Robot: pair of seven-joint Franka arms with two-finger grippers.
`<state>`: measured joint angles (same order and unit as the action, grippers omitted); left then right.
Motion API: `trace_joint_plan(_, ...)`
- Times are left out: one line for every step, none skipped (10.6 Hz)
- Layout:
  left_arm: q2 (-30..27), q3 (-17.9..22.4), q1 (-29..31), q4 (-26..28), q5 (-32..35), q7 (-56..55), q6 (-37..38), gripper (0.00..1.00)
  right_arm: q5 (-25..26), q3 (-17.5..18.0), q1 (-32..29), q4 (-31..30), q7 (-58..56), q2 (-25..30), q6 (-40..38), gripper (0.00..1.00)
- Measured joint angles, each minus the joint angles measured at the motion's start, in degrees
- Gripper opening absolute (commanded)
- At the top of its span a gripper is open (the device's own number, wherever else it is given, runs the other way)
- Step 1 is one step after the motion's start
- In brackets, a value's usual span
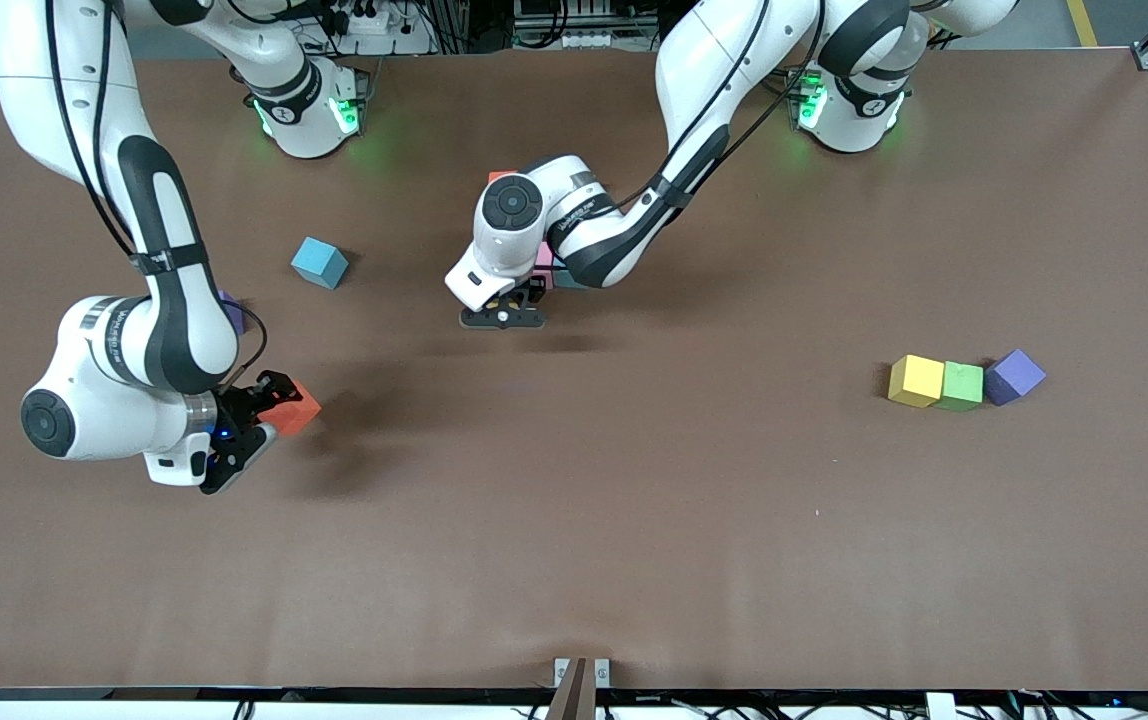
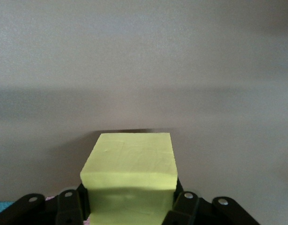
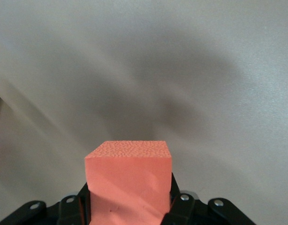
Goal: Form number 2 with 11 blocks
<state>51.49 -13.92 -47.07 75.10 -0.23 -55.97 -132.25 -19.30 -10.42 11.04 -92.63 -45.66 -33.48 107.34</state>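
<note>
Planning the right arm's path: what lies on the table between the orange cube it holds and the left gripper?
Nothing: in the front view only bare brown table runs from the orange cube in the right gripper to the left gripper.

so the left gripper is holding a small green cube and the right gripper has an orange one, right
Not quite. The left gripper is shut on a small matte yellow cube, not a green one, as the left wrist view shows. The small green cube sits on the table. The right gripper does hold a small matte orange cube.
</note>
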Motion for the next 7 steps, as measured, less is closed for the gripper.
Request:
trace_joint_plan(0.0,0.0,0.0,0.0,0.0,0.6,0.0,0.0,0.7,0.6,-0.1,0.0,1.7,0.4,-0.1,0.26)
trace_joint_plan(0.0,0.1,0.0,0.0,0.0,0.9,0.1,0.0,2.1,1.9,-0.5,0.0,3.9,0.9,-0.1,0.26)
trace_joint_plan(0.0,0.1,0.0,0.0,0.0,0.9,0.1,0.0,3.9,4.0,-1.5,0.0,6.6,1.3,-0.2,0.26)
trace_joint_plan(0.0,0.2,0.0,0.0,0.0,0.9,0.1,0.0,5.5,5.9,-2.7,0.0,9.2,1.7,-0.2,0.26)
trace_joint_plan(0.1,0.2,0.0,0.0,0.0,0.9,0.1,0.0,6.4,7.2,-3.5,0.0,11.6,2.0,-0.2,0.26)
trace_joint_plan(0.1,0.2,-0.1,0.0,0.0,0.9,0.1,0.0,6.8,7.7,-3.7,0.0,13.1,2.2,-0.3,0.26)
trace_joint_plan(0.1,0.2,-0.2,0.0,0.0,0.9,0.2,0.0,6.9,7.9,-3.8,0.0,13.9,2.2,-0.6,0.26)
